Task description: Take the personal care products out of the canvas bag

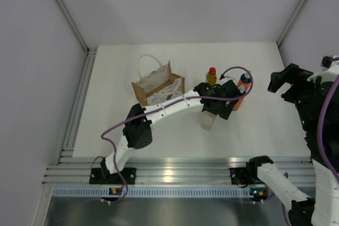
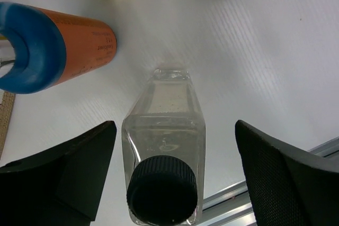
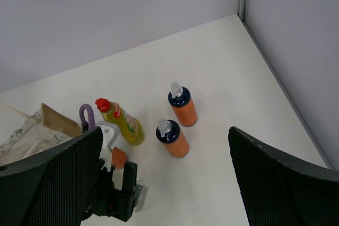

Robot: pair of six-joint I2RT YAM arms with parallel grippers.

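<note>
Straddling the clear bottle (image 2: 164,109) right of the canvas bag (image 1: 157,89), left gripper (image 2: 175,130) sits spread, not touching (looks light, rigid, slick; pinch flat sides below cap (image 2: 163,189)).

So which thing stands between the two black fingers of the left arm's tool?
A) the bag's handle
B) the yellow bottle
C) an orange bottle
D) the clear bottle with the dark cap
D: the left wrist view shows the clear bottle standing upright inside the open left tool, with a gap of bare table on each side.
</note>
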